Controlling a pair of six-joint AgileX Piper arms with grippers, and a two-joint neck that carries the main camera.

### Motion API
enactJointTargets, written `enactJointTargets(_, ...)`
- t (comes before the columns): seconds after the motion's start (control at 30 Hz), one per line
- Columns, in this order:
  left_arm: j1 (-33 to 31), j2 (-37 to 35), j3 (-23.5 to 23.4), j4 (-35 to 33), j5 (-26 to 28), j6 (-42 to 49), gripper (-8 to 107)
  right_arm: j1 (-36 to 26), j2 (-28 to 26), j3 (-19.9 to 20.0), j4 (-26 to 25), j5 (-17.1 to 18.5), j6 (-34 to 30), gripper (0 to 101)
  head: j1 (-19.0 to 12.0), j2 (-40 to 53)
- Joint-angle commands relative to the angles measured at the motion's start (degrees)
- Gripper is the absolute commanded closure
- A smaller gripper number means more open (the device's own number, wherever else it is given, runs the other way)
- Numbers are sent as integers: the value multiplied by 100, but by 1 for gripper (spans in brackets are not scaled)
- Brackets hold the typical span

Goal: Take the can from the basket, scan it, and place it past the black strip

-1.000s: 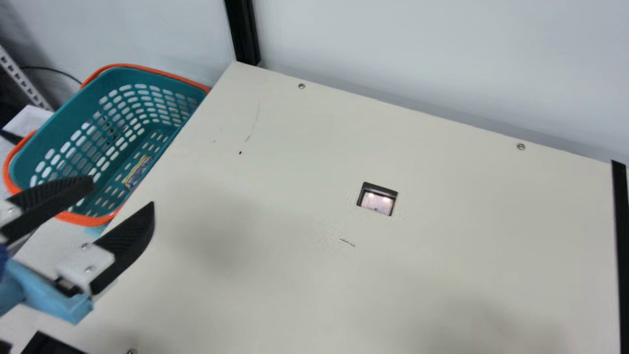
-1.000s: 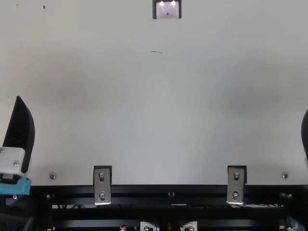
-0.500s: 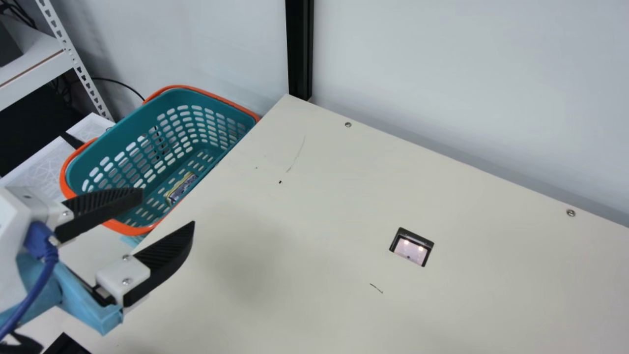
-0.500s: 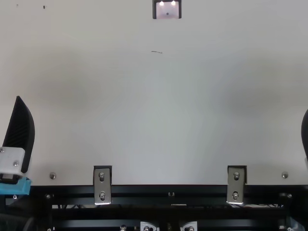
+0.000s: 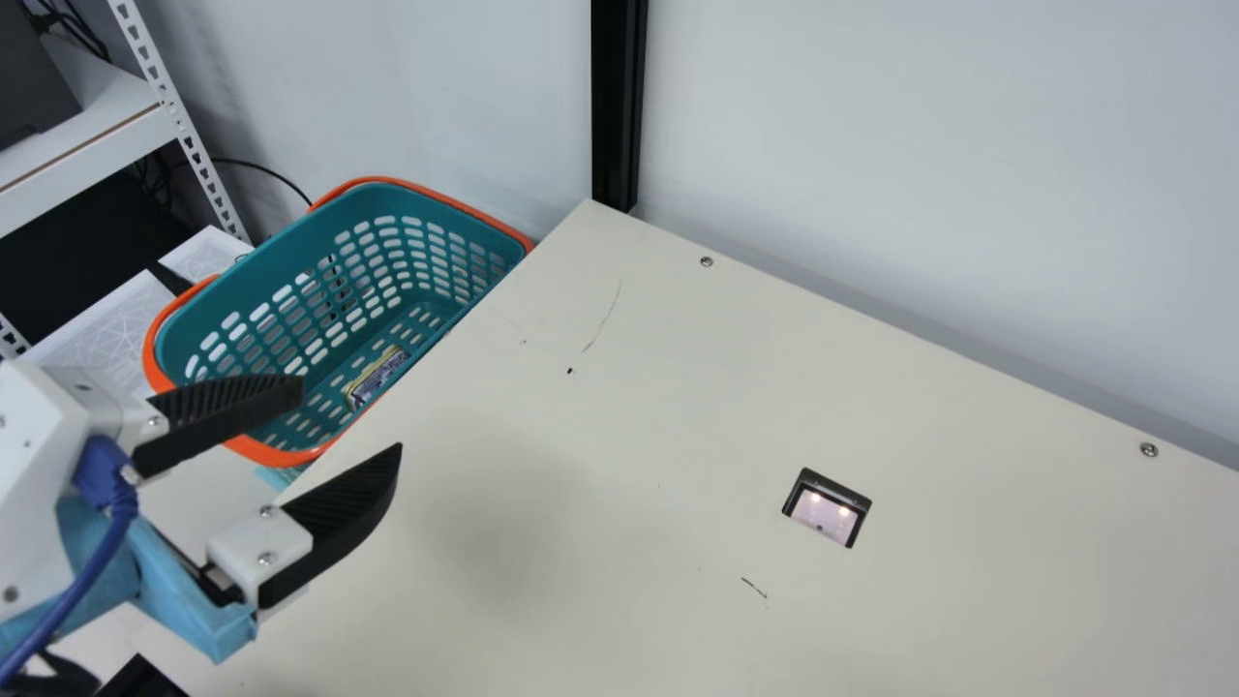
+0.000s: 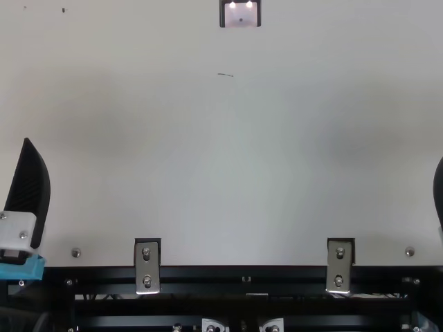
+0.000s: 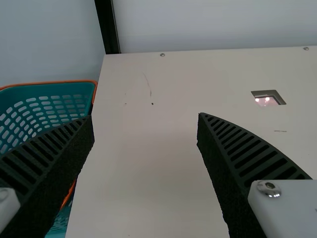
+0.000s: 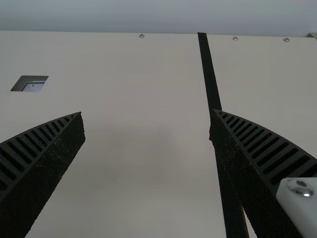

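From where I sit at the controls, the can (image 5: 377, 378) is down on the floor of the teal basket (image 5: 261, 269), close to the wall on the tabletop (image 5: 619, 426) side. In the main view my left gripper (image 5: 351, 413) is spread wide with nothing between its fingers. The can lies beyond its fingertips and lower down, apart from both. One finger cuts across my sight of the basket's near end, and the other is in front of the tabletop. The left wrist view gives me the same wide gap, with the basket past one finger.

My right gripper (image 6: 439, 194) is at the edge of the top view, well apart from the can. Its own wrist view shows it wide open as well, holding nothing, with the black strip (image 8: 209, 74) running behind one finger. The scanner window (image 5: 823, 515) is set into the tabletop, between the basket and that strip.
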Motion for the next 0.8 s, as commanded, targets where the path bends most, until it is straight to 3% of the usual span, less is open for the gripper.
enactJointTargets(0.0, 0, 0, 0, 0, 0, 0, 9, 0, 0, 0, 0, 0, 0, 0, -131, 110)
enactJointTargets(0.4, 392, 314, -207, 169, -186, -243, 9, 0, 0, 0, 0, 0, 0, 0, -131, 110)
enactJointTargets(0.77, 1116, 1414, -908, 773, -685, -986, 9, 0, 0, 0, 0, 0, 0, 0, -131, 110)
